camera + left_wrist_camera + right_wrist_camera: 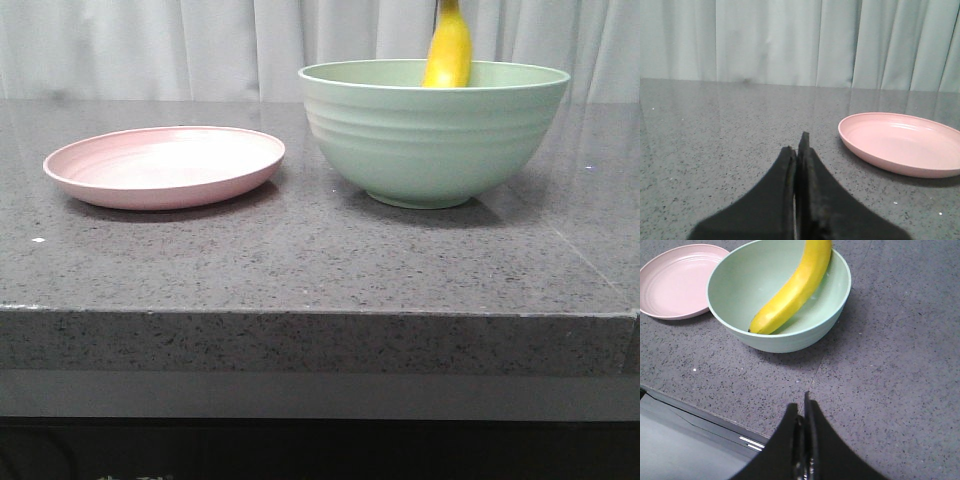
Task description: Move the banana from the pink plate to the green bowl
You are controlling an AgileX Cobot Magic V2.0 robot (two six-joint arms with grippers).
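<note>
The banana (795,287) is already inside the green bowl (432,140). It leans against the far wall of the bowl, with its dark tip low near the bottom and its upper part rising above the rim (in the front view only this yellow upper part shows over the edge). The pink plate (165,165) stands beside the bowl on the counter (320,260), not touching it, and it has nothing on it.

The right end effector (804,402) is above the bare counter on the near side of the bowl, well apart from the banana. Its two fingers are pressed together and there is nothing between them. The left end effector (799,150) is low over the counter near the pink plate; its fingers are also closed together and it holds nothing.

By my judgement, the main part of the task is done: the fruit has left the plate and is in the bowl. What remains seems small. The banana stands rather steep against the wall, so it could perhaps slide down lower, but it looks supported. The arms only need to go to rest.
</note>
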